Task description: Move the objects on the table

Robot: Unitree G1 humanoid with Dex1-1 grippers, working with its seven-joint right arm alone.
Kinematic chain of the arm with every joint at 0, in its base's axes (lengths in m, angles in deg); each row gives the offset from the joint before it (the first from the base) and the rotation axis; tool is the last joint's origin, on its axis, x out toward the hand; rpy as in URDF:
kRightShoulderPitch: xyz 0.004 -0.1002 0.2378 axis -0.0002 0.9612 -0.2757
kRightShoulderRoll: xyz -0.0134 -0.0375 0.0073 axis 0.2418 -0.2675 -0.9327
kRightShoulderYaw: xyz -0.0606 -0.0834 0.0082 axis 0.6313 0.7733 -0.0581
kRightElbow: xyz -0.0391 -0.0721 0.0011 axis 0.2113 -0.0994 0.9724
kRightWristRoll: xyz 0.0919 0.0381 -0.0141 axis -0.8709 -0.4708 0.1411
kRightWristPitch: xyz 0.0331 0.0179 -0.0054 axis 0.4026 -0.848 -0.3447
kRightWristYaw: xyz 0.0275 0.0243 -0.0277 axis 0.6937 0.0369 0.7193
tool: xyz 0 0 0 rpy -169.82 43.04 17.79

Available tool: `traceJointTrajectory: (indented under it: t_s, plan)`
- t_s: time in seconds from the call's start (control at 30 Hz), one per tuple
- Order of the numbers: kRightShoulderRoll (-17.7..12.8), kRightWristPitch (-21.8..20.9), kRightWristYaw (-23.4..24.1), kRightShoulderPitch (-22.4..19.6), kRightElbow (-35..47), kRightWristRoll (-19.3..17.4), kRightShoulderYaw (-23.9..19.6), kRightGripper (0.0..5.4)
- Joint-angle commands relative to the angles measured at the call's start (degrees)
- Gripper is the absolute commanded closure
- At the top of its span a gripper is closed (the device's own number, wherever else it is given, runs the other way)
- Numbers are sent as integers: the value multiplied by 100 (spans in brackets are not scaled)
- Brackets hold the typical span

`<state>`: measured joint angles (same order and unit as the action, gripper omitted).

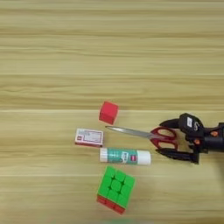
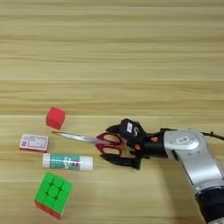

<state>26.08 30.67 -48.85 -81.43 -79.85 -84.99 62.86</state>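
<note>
- Box (image 1: pixel 89 137), block (image 1: pixel 108 112), glue stick (image 1: pixel 125 156) and puzzle cube (image 1: pixel 116 189) lay clustered left of centre on the table (image 1: pixel 109 52).
- Scissors (image 1: pixel 144 134) lay flat, blades pointing left; likely stiff, thin, slippery; handle loops the best hold.
- Right gripper (image 2: pixel 117 143) straddled the handles, fingers wide apart, nothing gripped.

A wide light wood-grain desk (image 1: pixel 109 52) carries a small cluster: a small red cube (image 1: pixel 108 112), with a red-and-white box (image 1: pixel 89 137) at its 7 o'clock, red-handled scissors (image 1: pixel 148 134) at 4, then a glue stick (image 1: pixel 125 156) and puzzle cube (image 1: pixel 116 189) toward 6.
</note>
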Motion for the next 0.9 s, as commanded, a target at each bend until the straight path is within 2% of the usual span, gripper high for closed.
traceJointTrajectory:
  t_s: [0.03, 0.47, 0.9]
  plan:
    - [-237, -3, 166, -35, 36, 209, 22, 162]
    - [-255, 3, 146, -69, 84, 154, -31, 164]
    - [-228, 21, 19, -116, 233, -64, -139, 164]
